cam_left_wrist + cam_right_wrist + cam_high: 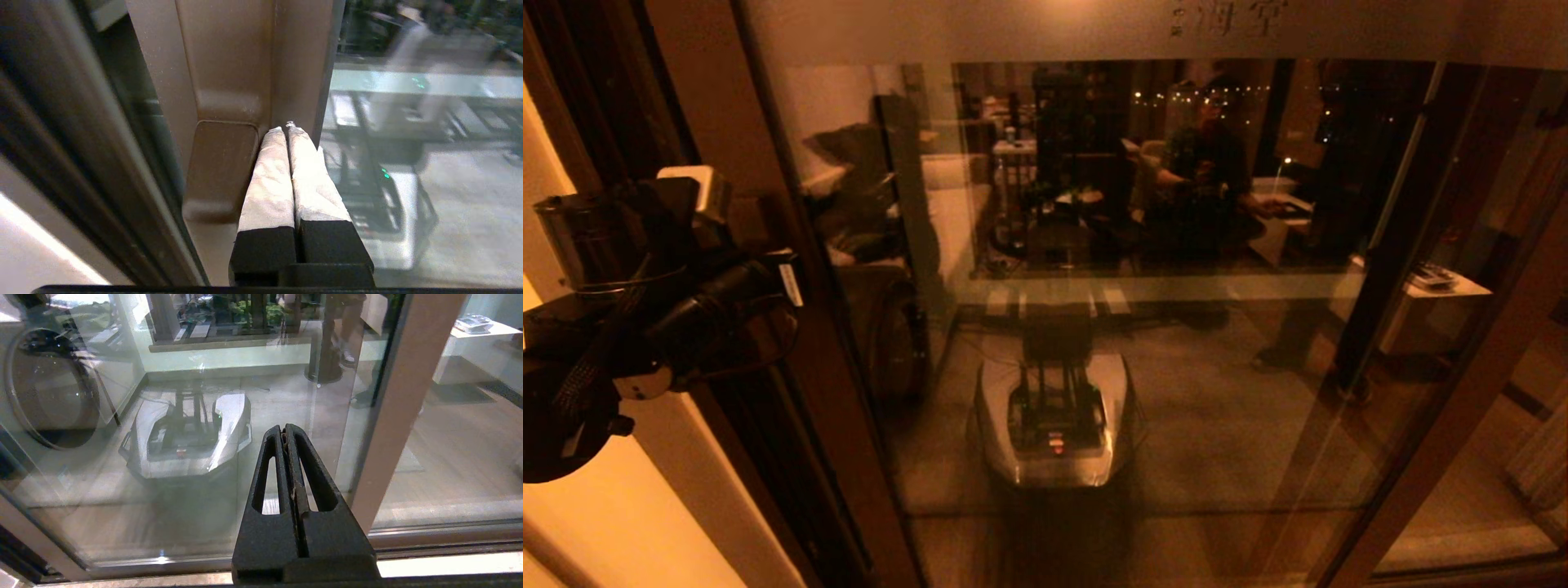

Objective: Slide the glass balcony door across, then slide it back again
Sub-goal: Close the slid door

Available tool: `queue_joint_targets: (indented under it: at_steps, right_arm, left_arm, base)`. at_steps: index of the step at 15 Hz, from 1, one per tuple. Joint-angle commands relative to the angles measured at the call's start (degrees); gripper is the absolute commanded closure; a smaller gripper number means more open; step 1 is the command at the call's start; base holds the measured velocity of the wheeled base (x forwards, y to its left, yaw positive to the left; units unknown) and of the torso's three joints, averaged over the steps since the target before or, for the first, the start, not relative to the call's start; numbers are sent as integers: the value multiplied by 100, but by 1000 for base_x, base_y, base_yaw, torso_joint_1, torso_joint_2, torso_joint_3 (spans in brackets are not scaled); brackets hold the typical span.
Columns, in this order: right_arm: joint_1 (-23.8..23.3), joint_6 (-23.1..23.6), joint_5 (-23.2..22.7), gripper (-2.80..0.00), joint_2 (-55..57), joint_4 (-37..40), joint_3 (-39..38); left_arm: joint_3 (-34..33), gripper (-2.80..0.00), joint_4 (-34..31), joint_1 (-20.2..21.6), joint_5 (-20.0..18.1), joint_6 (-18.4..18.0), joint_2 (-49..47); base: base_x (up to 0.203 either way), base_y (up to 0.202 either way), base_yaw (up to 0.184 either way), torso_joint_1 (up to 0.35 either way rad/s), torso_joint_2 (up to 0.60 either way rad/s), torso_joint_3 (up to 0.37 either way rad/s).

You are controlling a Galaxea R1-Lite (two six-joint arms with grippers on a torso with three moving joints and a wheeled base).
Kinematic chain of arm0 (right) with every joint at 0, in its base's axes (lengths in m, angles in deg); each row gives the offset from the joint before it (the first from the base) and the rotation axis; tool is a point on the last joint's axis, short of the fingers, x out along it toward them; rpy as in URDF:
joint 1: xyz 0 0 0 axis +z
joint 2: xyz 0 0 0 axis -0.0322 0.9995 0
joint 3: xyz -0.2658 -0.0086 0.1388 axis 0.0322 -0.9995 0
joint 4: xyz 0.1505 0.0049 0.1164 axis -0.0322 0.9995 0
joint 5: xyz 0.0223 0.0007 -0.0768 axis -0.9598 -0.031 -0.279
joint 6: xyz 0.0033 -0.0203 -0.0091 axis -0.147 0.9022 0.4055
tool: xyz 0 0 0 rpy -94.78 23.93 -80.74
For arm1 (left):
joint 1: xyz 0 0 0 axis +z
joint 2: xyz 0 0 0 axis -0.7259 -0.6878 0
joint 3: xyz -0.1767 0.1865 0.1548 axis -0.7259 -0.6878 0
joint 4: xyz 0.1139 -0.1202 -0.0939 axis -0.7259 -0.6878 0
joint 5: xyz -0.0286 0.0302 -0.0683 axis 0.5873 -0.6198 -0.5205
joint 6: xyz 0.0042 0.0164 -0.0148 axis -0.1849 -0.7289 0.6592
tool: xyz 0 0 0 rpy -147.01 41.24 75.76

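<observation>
The glass balcony door (1176, 343) fills the head view, with its brown wooden frame (800, 343) and a frosted top band with dark characters (1233, 18). My left arm (645, 310) reaches to the door's left stile. In the left wrist view the left gripper (286, 129) is shut with nothing in it. Its white-wrapped fingertips (269, 163) press into the corner between the blocky wooden handle (222, 171) and the frame's inner edge (300, 61). The right gripper (284, 427) is shut and empty, pointing at the glass (204, 490) low down, left of the door's other stile (408, 396).
A dark fixed jamb (596, 90) and a pale wall (621, 506) lie left of the door. The glass reflects my white base (1054, 408). Through it I see a round-fronted machine (49, 392) and a white table (1445, 282). The floor track (449, 539) runs below.
</observation>
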Motion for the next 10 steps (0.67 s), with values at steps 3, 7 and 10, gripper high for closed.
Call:
queue_joint_targets:
  at_steps: [3,7,10]
  right_arm:
    - [0,2,-1,0,9,-5,0]
    - [2,2,-1,0,9,2,0]
    - [2,2,-1,0,9,2,0]
  left_arm:
    - [-3,0,11,342,-317,-24,-17]
    - [-2,0,11,748,-560,-103,-120]
    - [13,0,17,1038,-741,-171,-175]
  base:
    - [0,0,0,0,0,0]
    - [0,0,0,0,0,0]
    - [0,0,0,0,0,0]
